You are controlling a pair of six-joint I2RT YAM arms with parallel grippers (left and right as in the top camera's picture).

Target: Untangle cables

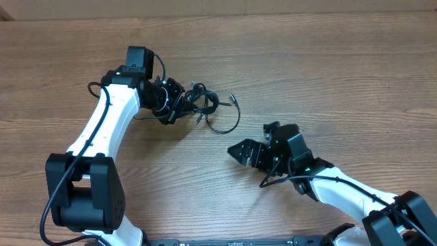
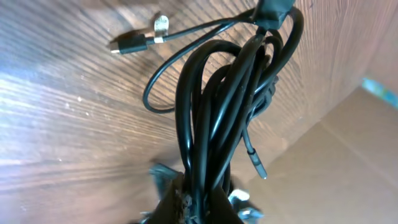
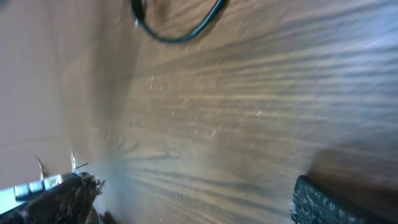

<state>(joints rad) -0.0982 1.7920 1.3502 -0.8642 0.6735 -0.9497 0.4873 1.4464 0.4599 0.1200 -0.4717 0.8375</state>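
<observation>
The cables (image 1: 202,104) hang as a small black tangle above the wooden table, with one loose loop (image 1: 227,124) trailing toward the right. My left gripper (image 1: 179,104) is shut on the tangle's left side. In the left wrist view the bundled cables (image 2: 217,106) run up out of the closed left gripper (image 2: 200,206); one plug end (image 2: 124,45) shows against the wood and another (image 2: 258,165) hangs free. My right gripper (image 1: 256,139) stands open just right of the loop, holding nothing. In the right wrist view only a piece of the loop (image 3: 180,32) shows, far ahead of the right gripper (image 3: 193,200).
Bare wood-grain table (image 1: 328,75) surrounds the tangle on all sides. A cardboard-coloured surface (image 2: 348,168) shows at the right of the left wrist view. The arms' own thicker black wires run along the left arm (image 1: 102,130) and right arm (image 1: 341,188).
</observation>
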